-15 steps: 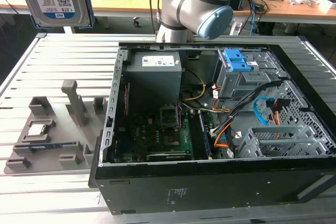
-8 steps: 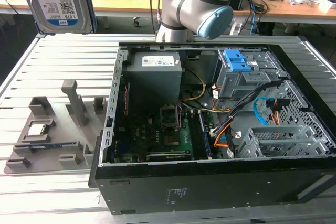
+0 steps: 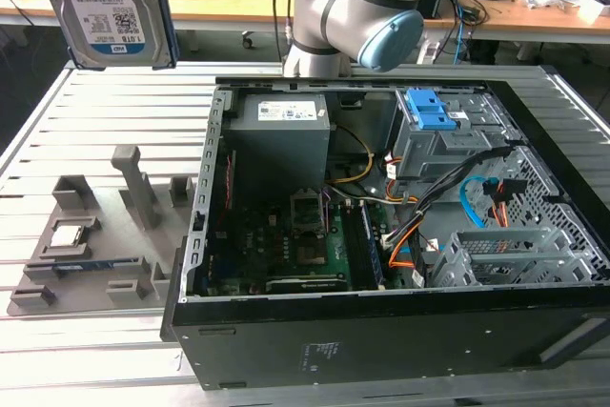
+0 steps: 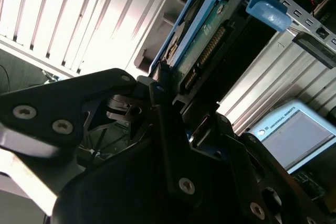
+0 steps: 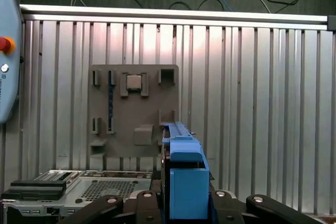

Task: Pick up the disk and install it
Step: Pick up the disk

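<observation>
A ribbed metal table lies beneath. In the second wrist view the gripper is seen clamped on the disk by its blue frame. In the exterior view the disk is held aloft at eleven o'clock from the open computer case, its top cut off. Transport is judged in hand; alignment with a bay is called for.

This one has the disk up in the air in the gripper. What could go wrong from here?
The gripper clamps the disk near one end, so it might tilt or slip in transit. Loose cables cross the open computer case beside the drive cage; the disk's blue frame could snag them going in.
</observation>
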